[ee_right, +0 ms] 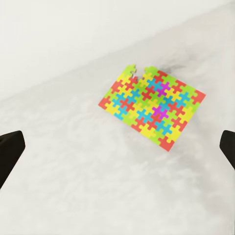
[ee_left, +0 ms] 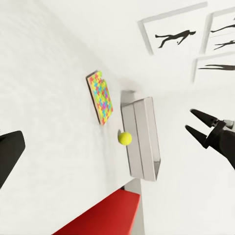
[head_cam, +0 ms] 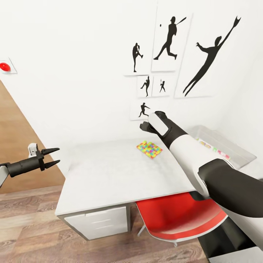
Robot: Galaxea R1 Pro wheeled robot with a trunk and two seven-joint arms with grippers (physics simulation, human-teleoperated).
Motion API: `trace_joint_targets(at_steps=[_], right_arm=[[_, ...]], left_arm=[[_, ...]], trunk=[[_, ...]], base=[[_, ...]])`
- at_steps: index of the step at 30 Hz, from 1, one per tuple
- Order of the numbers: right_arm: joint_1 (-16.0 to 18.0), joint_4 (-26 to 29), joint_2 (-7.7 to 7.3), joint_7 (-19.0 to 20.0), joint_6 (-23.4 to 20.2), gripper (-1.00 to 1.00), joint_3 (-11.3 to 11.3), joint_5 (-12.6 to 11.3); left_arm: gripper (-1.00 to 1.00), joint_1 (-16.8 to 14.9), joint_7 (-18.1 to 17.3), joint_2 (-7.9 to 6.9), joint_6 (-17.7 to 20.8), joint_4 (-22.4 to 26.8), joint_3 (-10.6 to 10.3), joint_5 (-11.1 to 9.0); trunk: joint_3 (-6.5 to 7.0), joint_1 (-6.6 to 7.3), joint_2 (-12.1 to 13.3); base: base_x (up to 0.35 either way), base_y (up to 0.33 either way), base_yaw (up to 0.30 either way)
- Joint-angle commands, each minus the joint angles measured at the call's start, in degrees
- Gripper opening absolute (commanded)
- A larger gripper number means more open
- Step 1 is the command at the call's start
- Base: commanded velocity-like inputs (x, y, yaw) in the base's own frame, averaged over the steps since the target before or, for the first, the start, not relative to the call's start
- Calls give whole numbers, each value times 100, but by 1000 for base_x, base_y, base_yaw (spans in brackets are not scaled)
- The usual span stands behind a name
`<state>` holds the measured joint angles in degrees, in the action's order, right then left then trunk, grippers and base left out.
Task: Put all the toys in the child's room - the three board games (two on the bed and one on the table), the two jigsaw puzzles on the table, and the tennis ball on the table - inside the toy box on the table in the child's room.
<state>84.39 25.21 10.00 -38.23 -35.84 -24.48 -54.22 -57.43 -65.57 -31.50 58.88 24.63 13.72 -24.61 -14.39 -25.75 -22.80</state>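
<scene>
Below and just ahead of the right gripper (head_cam: 144, 126), a jigsaw puzzle (head_cam: 149, 149) lies flat on the table (head_cam: 109, 171), apart from the fingers and not touched by them. In the right wrist view the puzzle (ee_right: 152, 108) sits between the two dark fingertips (ee_right: 9, 152) at the picture's edges, which stand wide apart, so this gripper is open and holds nothing. The puzzle has one piece missing at a corner. Beyond the gripper's arm side stands the toy box (head_cam: 233, 149), with coloured items inside it partly hidden by the arm. In the left wrist view the tennis ball (ee_left: 125, 138) rests on the table just beside the toy box (ee_left: 144, 137) wall, near the puzzle (ee_left: 100, 96). The left gripper (head_cam: 51, 157) hangs off the table's edge, well apart from the puzzle, jaws parted and empty. A red chair (head_cam: 179, 215) is tucked under the table.
</scene>
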Motion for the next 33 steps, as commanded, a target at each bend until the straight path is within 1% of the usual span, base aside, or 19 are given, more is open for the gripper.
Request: trace_joint_targets(at_steps=[1, 10, 25, 33], right_arm=[[8, 1, 0, -36, 2, 100, -21, -27], [8, -6, 0, -41, 154, 100, -21, -35], [8, 9, -3, -40, 174, 100, -5, -33], [8, 5, -103, -43, 174, 100, -4, -30]], left_arm=[[100, -6, -20, -2, 27, -2, 9, 9], [100, -5, -33, 0, 27, -2, 2, 9], [100, -5, -34, 34, 27, -2, 7, 2], [100, -4, -34, 30, 27, -2, 1, 8]], trunk=[[-21, -3, -12], [-105, -3, -12], [-246, -3, -12], [-321, -3, -12]], base=[[0, 0, 0], [0, 0, 0], [0, 0, 0], [0, 0, 0]])
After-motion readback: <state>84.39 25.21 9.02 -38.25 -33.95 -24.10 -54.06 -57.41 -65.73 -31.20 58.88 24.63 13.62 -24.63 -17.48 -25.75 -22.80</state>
